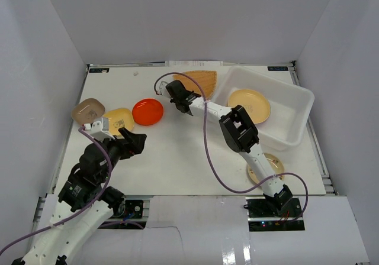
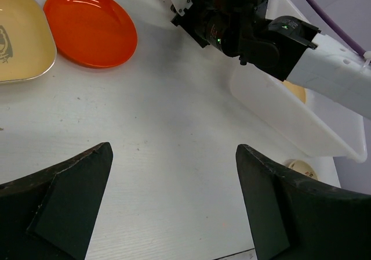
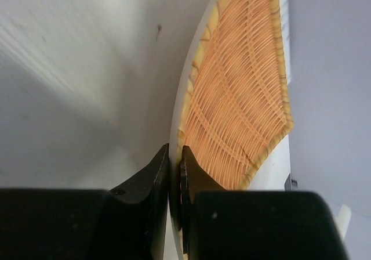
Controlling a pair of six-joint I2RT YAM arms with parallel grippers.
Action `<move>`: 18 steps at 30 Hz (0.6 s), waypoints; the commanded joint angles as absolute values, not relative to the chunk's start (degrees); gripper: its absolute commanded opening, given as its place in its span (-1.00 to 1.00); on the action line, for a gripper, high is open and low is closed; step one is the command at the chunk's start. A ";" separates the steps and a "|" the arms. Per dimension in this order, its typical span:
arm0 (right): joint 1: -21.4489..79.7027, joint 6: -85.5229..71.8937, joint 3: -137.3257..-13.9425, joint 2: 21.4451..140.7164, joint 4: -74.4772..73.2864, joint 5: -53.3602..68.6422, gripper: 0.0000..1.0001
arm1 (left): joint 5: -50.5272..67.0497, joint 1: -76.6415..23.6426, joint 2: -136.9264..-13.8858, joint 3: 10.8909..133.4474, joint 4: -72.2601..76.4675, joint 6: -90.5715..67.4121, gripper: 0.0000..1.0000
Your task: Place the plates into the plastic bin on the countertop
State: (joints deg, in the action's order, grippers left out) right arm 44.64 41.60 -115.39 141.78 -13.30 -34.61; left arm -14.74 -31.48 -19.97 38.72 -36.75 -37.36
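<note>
My right gripper [image 1: 188, 101] is shut on the edge of the fan-shaped orange plate [image 1: 201, 80], which has a woven pattern [image 3: 243, 91], just left of the white plastic bin [image 1: 296, 120]. A round yellow plate [image 1: 249, 105] lies in the bin. My left gripper [image 1: 137, 142] is open and empty over the countertop [image 1: 177, 158]. A red-orange round plate [image 1: 147, 112], a yellow rounded-square plate [image 1: 118, 120] and a brown rounded-square plate [image 1: 88, 110] lie at the left. A tan round plate [image 1: 266, 167] lies near the bin's front, partly under the right arm.
Grey walls surround the countertop on three sides. In the left wrist view the right arm [image 2: 278, 36] crosses above the bin's rim [image 2: 301, 126]. A purple cable [image 1: 207, 152] loops across the middle of the surface.
</note>
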 commanded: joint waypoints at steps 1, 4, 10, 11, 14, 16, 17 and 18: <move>45.88 44.39 -119.17 140.89 0.95 -35.34 -0.84 | -13.45 -30.24 -18.99 38.41 -35.16 -36.47 0.96; 45.97 41.32 -123.99 138.79 6.23 -33.15 -0.84 | -13.53 -29.71 -18.02 38.32 -34.98 -36.56 0.96; 46.05 35.60 -118.34 124.92 16.25 -32.07 -0.85 | -13.10 -29.18 -18.37 38.32 -34.89 -36.39 0.96; 45.97 35.86 -115.78 119.67 16.96 -32.43 -0.84 | -12.92 -29.09 -18.63 38.23 -34.89 -36.39 0.96; 45.97 37.44 -102.90 108.43 15.66 -39.08 -0.85 | -12.05 -28.92 -19.16 38.15 -34.46 -36.21 0.96; 45.97 38.40 -94.70 102.25 15.82 -42.85 -0.84 | -11.17 -28.74 -19.51 38.06 -34.28 -35.95 0.96; 45.88 38.23 -86.13 99.26 15.82 -44.46 -0.85 | -10.73 -28.57 -19.60 37.97 -33.93 -35.86 0.96; 45.70 37.71 -82.39 93.31 15.47 -45.52 -0.85 | -9.68 -28.56 -19.77 37.88 -33.58 -35.69 0.96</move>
